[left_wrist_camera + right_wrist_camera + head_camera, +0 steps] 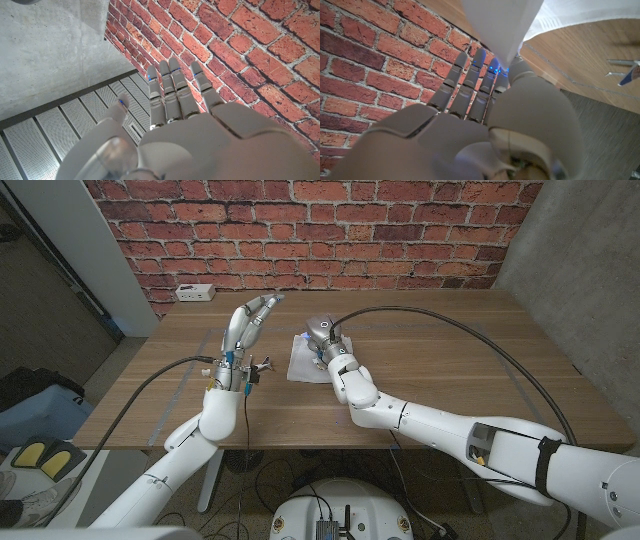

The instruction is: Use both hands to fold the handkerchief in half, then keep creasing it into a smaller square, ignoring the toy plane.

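The white handkerchief (303, 360) lies partly folded near the middle of the wooden table (450, 360). My right hand (325, 335) is over its far edge and pinches a corner of it. In the right wrist view the cloth (505, 25) hangs from between the thumb and fingers of that hand (485, 115). My left hand (248, 325) is raised above the table to the left of the cloth, fingers partly curled, holding nothing. In the left wrist view the hand (175, 110) points at the brick wall. The toy plane (257, 367) sits beside my left wrist.
A white socket box (192, 292) lies at the table's far left corner. The brick wall (320, 230) stands right behind the table. The toy plane (626, 74) lies on the wood a short way from the cloth.
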Controlling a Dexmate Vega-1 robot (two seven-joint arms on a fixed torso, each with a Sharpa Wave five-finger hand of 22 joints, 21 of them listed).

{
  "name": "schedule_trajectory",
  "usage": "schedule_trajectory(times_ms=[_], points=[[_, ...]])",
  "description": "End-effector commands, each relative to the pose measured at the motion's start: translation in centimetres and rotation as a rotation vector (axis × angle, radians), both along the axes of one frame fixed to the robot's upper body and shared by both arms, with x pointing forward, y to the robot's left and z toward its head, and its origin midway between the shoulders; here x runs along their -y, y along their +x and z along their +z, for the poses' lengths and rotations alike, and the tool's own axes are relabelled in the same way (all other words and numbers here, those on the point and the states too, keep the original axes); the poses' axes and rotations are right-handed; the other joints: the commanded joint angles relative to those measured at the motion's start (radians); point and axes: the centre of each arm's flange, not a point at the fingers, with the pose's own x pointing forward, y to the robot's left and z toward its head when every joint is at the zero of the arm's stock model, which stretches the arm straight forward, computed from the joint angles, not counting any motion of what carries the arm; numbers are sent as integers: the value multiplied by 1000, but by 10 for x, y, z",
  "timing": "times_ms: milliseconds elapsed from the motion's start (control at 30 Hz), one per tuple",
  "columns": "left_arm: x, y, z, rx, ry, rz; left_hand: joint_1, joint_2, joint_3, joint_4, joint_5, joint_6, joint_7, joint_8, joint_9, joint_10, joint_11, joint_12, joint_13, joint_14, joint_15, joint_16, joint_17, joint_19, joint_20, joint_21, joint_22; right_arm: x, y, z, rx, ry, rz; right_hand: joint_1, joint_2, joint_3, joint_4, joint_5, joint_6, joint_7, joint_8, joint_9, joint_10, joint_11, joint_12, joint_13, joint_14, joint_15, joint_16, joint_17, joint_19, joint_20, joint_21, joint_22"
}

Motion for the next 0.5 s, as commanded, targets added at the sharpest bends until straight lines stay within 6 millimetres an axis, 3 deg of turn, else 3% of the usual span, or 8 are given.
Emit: schedule_trajectory(times_ms=[33,333,400,500], points=[[2,-3,1,17,0,-18,-14,-3,-4,-1,-4,2,-2,-4,0,-2,7,0,0,5,-5,5,4,3,-5,7,2,10,-25,-4,212,124,215,18,-4,-9,0,-4,39,-33,0,0,15,-4,19,17,30,-125,36,37,-6,-9,0,2],[3,-6,5,35,1,-27,-23,-1,-5,1,-4,-1,8,-9,0,-4,17,-2,1,5,1,5,6,3,-4,8,1,16,-30,-15,229,-6,320,45,-21,-32,-3,2,54,-54,-21,-3,43,-13,77,64,43,-135,96,120,-42,-31,-12,5],[4,-6,5,37,2,-29,-25,2,-5,3,-3,-1,14,-10,0,-4,17,-3,1,5,1,5,6,4,-3,9,0,16,-30,-17,222,-48,335,51,-24,-40,-2,4,55,-59,-28,-3,42,-26,91,79,44,-137,112,144,-51,-44,-15,6],[4,-6,6,42,3,-32,-31,5,-6,5,-3,5,2,-10,0,0,13,-2,1,9,-2,7,8,4,-3,10,0,17,-29,-20,214,-96,358,57,-24,-48,1,6,64,-67,-33,-2,44,-34,109,96,40,-139,125,169,-52,-57,-14,8]])
